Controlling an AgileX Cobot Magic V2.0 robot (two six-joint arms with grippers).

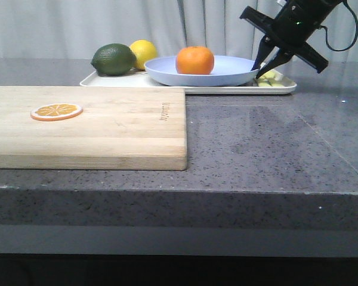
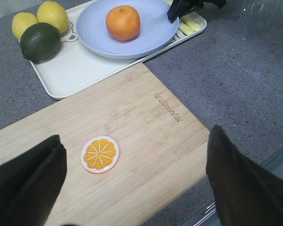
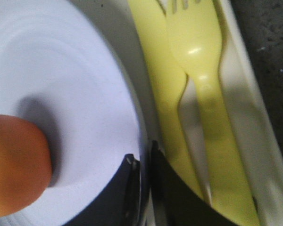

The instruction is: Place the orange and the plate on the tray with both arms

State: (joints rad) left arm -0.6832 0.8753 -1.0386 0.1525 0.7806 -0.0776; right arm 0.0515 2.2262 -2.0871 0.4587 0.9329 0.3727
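Observation:
The orange (image 1: 194, 60) sits in the pale lavender-blue plate (image 1: 227, 68), which lies on the cream-white tray (image 1: 227, 89) at the back of the table. My right gripper (image 1: 264, 67) reaches down at the plate's right rim. In the right wrist view its jaws (image 3: 144, 162) are closed on the plate's rim (image 3: 85, 70), one finger inside and one outside, with the orange (image 3: 14, 165) close by. My left gripper (image 2: 134, 155) is open and empty above the wooden board. It sees the orange (image 2: 123, 22), plate (image 2: 146, 37) and tray (image 2: 75, 70) farther off.
A wooden cutting board (image 1: 107, 131) with a thin orange slice (image 1: 56, 111) fills the near left. On the tray's left end lie a green avocado (image 1: 113, 59) and a yellow lemon (image 1: 144, 50). Yellow plastic cutlery (image 3: 198, 52) lies on the tray's right end, beside the plate.

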